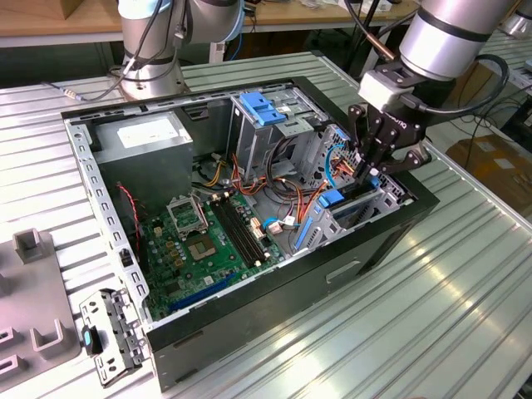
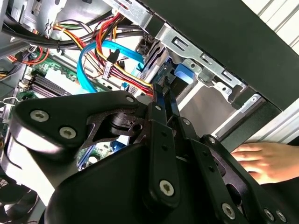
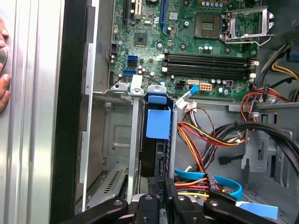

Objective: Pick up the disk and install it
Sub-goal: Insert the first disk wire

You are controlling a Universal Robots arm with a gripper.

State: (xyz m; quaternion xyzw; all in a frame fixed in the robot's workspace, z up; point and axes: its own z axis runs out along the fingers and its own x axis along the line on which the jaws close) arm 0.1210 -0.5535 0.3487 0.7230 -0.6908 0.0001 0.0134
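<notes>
The disk [image 3: 150, 156] stands on edge in a metal drive cage [image 3: 119, 140] at the corner of the open computer case [image 1: 274, 287]. It has a dark body and a blue rail [image 3: 158, 123] along its visible side. The exterior view shows its blue rail end [image 1: 331, 198] in the cage at that view's right. My gripper [image 1: 371, 170] reaches down into the case over this cage. Its fingers are shut together in both wrist views, and the gripper [image 3: 162, 184] sits at the disk's near end. In the second wrist view the gripper [image 2: 164, 86] ends just short of the disk's blue part [image 2: 181, 77].
Red, yellow and blue cables [image 3: 210, 179] run close beside the cage. The motherboard [image 1: 199, 241], a grey power-supply box [image 1: 145, 137] and a light-blue latch [image 1: 264, 108] lie further in. A person's hand [image 2: 261, 161] rests on the table outside the case wall. A loose bracket [image 1: 112, 332] lies on the table.
</notes>
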